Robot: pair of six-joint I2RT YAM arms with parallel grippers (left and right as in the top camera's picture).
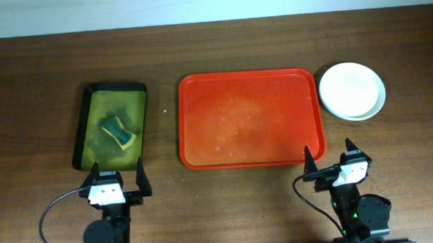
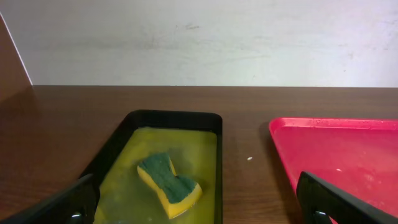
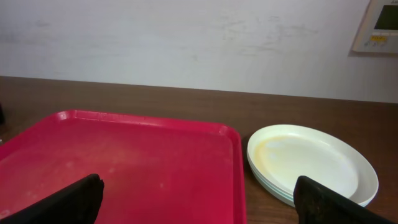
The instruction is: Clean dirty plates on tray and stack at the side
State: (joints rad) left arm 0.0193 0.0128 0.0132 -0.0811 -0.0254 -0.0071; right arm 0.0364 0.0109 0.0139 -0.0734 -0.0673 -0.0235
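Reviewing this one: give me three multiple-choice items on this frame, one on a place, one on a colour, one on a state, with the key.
1. Where does the stack of plates sit relative to the red tray?
A) on it
B) on the table, off its right end
C) off its left end

2. What colour is the top of the sponge in the black tray?
A) green
B) red
C) white

3. How do the left gripper and right gripper stand?
A) both shut on plates
B) left shut on the sponge
C) both open, holding nothing

Key:
1 B, the stack rests on wood beyond the tray's right rim.
2 A, a green face lies over a yellow body.
3 C, each pair of fingers stands wide with nothing between.
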